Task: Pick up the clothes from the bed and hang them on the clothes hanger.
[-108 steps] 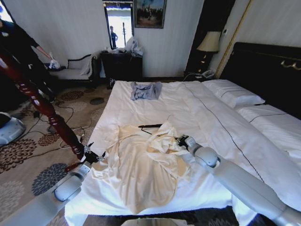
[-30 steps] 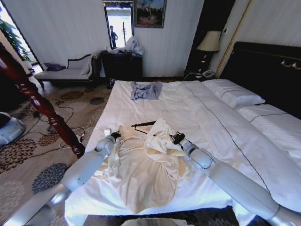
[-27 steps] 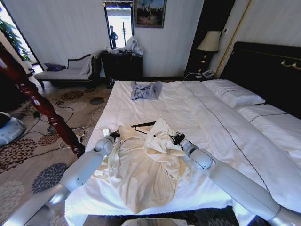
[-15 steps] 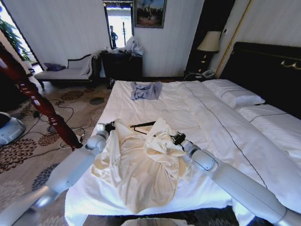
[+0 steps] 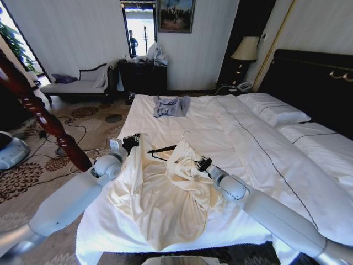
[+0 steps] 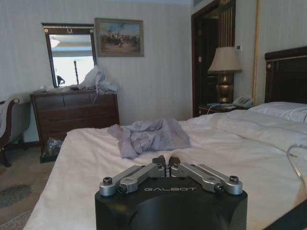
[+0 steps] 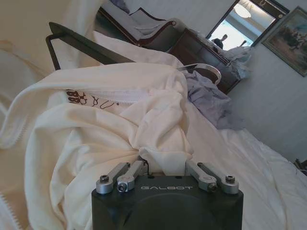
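Note:
The cream clothes [image 5: 165, 199] lie bunched on the near half of the white bed [image 5: 165, 118]. My left gripper [image 5: 131, 142] is shut at their raised left edge, and the cloth climbs up to it. In the left wrist view its fingertips [image 6: 167, 162] meet. My right gripper [image 5: 201, 164] is shut on a fold of the clothes [image 7: 120, 110], which shows between its fingers [image 7: 165, 165]. The dark clothes hanger [image 5: 162, 149] with its silver hook [image 5: 185, 134] sticks out of the collar between the two grippers; its bar [image 7: 91, 45] runs just beyond the fold.
A small grey-blue garment [image 5: 171, 106] lies at the far end of the bed. A reddish-brown wooden post [image 5: 38, 113] slants at the left above patterned carpet with cables. White pillows [image 5: 273, 110] and a dark headboard [image 5: 314, 77] are at the right, a dresser [image 5: 143, 77] at the back.
My left gripper has moved up and farther over the bed, pulling the clothes' left edge up with it. The right gripper and the hanger have risen slightly.

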